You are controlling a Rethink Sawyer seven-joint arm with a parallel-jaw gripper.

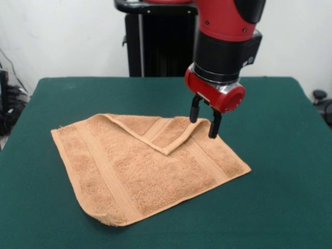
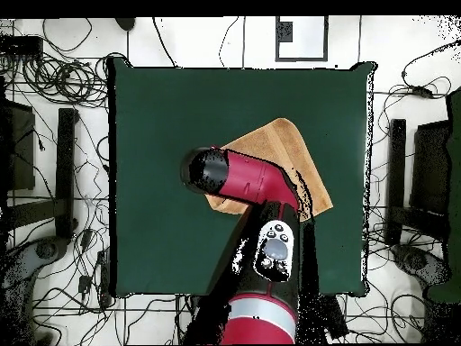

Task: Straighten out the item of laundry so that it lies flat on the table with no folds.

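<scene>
You see the big green table first. It fills most of the front view, and it is far bigger than anything on it. In the overhead view the table is a dark green square with cables lying on the floor all around it.

Next comes the red and black arm. In the front view it comes down from the top, with the black pedestal behind it. In the overhead view the arm reaches up from the bottom and hides part of the cloth.

Then you see the tan-orange towel. It lies near the middle of the table, a bit to the left in the front view. It is not flat. Its far edge is folded over toward you, so a pointed flap lies on top of the rest. You can see woven stripes running across it. The near left corner curls up a little. In the overhead view the towel peeks out past the arm, on the right half of the table.

Smallest is the gripper. Its two black fingers point down and are spread apart with a gap between them. They sit right at the far right edge of the towel, next to the flap. You cannot tell if the tips touch the cloth.
</scene>
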